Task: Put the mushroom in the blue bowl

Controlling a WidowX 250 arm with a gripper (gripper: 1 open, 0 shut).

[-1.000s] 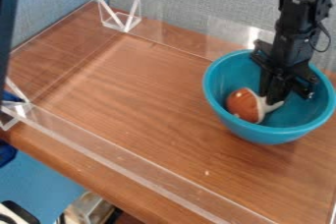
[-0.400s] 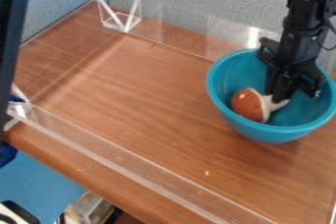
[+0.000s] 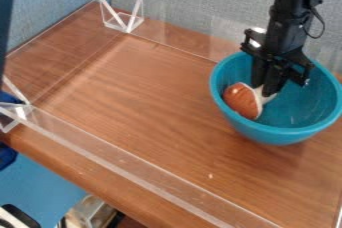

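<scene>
Mushroom [image 3: 241, 99]: one, inside one blue bowl [image 3: 301, 132], beneath gripper [image 3: 273, 79].

Slim black arm w/ blocky jointed links, dark end effector [image 3: 274, 76] (two narrow fingers), no visible markings

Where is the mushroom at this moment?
The mushroom lies inside the blue bowl, against its left inner wall, at the table's right side, just below the gripper.

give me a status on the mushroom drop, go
Gripper down inside the blue bowl, jaw state unclear. Mushroom in the bowl, against the fingers. Nothing in the way.
</scene>
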